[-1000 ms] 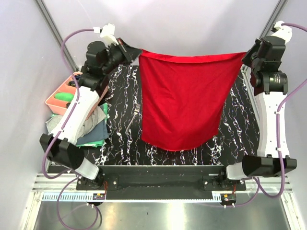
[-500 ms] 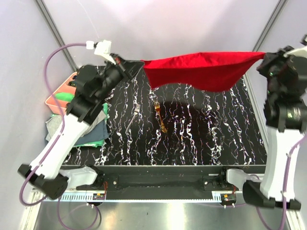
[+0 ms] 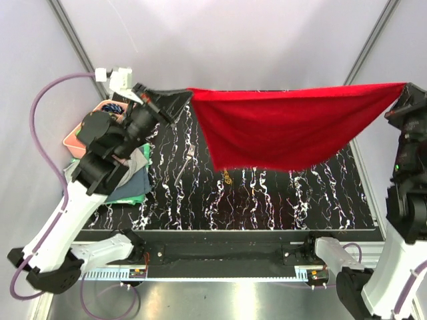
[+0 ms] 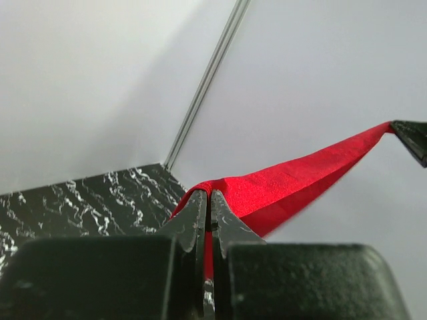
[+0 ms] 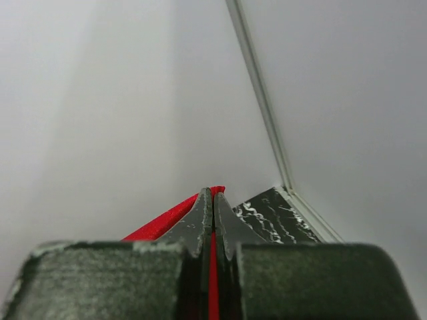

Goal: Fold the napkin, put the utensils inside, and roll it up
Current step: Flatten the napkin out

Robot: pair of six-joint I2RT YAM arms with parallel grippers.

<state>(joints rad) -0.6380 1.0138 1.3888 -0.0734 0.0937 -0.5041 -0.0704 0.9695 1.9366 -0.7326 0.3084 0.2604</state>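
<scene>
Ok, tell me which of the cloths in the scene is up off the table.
The red napkin: it hangs stretched between the left gripper and right gripper, while the grey, green and blue cloths lie piled at the table's left edge.

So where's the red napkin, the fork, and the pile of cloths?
red napkin (image 3: 287, 130), top view, middle of the hanging cloth.
fork (image 3: 186, 160), top view, its handle.
pile of cloths (image 3: 133, 183), top view, dark blue cloth.
</scene>
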